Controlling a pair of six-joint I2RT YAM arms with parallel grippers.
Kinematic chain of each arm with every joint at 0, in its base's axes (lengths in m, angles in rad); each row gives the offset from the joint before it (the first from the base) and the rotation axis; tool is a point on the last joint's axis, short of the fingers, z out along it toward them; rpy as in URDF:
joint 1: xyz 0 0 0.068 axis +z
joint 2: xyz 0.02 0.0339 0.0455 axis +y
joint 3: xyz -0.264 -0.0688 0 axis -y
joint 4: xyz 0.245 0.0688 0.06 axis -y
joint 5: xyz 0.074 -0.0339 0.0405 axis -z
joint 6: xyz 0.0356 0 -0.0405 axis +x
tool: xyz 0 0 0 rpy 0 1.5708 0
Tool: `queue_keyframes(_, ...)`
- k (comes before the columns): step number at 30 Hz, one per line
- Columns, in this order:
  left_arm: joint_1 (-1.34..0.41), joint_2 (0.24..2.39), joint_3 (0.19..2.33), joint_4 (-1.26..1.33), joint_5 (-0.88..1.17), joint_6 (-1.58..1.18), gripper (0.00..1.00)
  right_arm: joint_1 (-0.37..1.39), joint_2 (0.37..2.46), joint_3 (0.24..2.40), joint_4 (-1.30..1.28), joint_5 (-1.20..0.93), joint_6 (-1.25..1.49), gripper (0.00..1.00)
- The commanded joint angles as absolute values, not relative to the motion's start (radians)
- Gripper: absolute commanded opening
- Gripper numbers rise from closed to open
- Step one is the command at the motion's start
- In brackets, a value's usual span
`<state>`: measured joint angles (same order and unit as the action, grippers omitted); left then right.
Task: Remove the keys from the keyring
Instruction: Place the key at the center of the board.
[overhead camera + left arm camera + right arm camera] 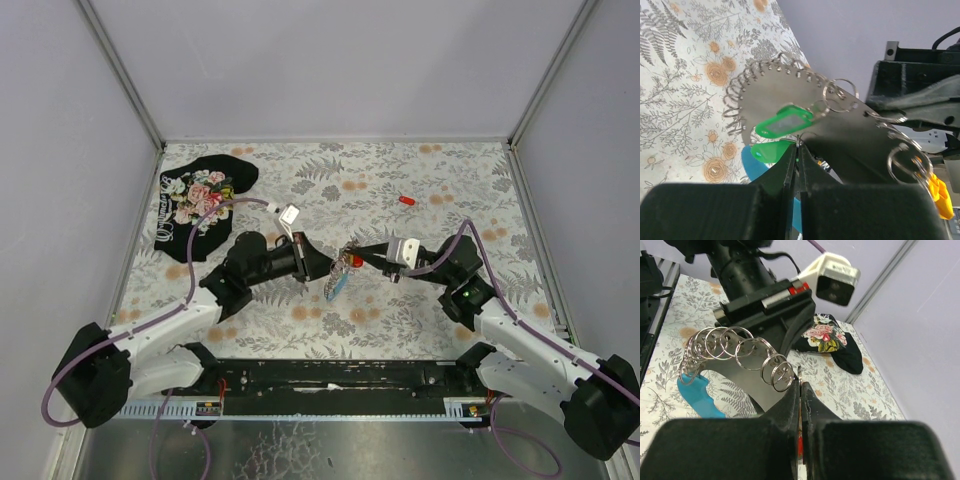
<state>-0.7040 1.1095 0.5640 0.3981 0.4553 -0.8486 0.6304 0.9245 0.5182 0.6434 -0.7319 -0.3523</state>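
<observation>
3 views: 1 overhead, 2 close wrist views
The top camera looks down from behind at the whole table [400, 300]; each wrist camera faces the opposite one, close in, and all 3 share the keyring [340, 272] at the middle

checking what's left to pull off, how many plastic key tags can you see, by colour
green tags: 2
yellow tag: 1
red tag at the keyring: 1
loose red tag, lying apart from the rest: 1
total: 5
</observation>
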Motion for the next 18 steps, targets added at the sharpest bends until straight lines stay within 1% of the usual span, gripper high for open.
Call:
queue_keyframes(1, -0.69, 1.034, 0.541, 0.413, 0.386, -0.777, 0.0, 0.618, 0.902, 0.538, 0.668, -0.667, -0.375, 0.0)
queue_keyframes(6, -0.683, 1.039, 0.517, 0.375, 0.318, -0.748, 0.0, 0.559, 0.896, 0.574, 0.569, -0.62, -0.365, 0.0)
queue_keyframes(10, -0.678, 1.099, 0.482, 0.479, 0.234, -0.755, 0.0, 0.511, 0.893, 0.655, 0.425, -0.569, -0.378, 0.0)
queue_keyframes(14, -0.658, 1.238, 0.516, 0.591, 0.152, -0.778, 0.0, 0.427, 0.91, 0.77, 0.227, -0.541, -0.368, 0.0)
queue_keyframes(16, -0.652, 1.335, 0.562, 0.662, 0.158, -0.794, 0.0, 0.378, 0.921, 0.825, 0.145, -0.54, -0.37, 0.0)
queue_keyframes(18, -0.649, 1.458, 0.651, 0.704, 0.188, -0.812, 0.0, 0.328, 0.935, 0.877, 0.073, -0.546, -0.369, 0.0)
